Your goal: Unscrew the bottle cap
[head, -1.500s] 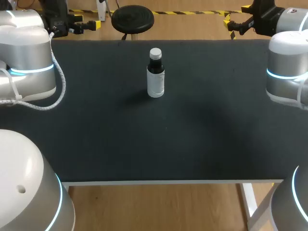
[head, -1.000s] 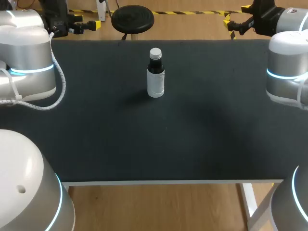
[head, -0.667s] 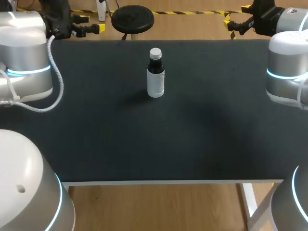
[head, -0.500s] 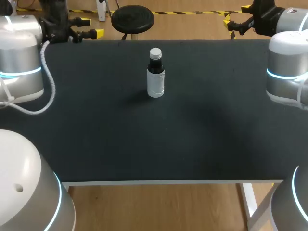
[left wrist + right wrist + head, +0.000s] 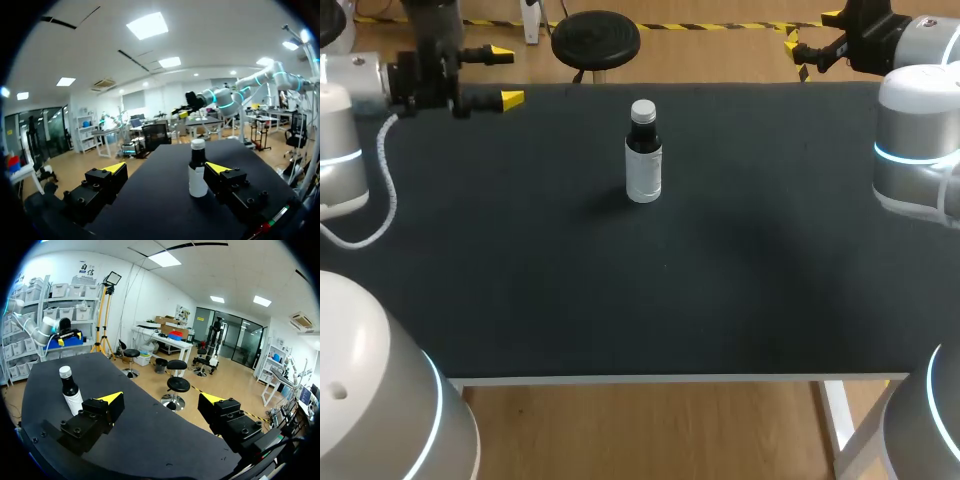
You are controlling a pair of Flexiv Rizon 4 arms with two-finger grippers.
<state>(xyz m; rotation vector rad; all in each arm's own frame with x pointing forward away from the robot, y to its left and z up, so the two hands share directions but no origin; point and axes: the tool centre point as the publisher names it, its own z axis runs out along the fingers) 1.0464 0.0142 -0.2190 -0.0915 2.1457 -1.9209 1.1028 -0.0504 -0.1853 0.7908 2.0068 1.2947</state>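
Capped bottle stands upright; my left gripper and right gripper, both spread wide, flank it well apart.

The left arm and right arm are fat silver-white cylinders ringed with glowing cyan bands. A coiled white cable loops off the left arm. The left claw and right claw are black blocks studded with round screws, their fingers tipped bright yellow.
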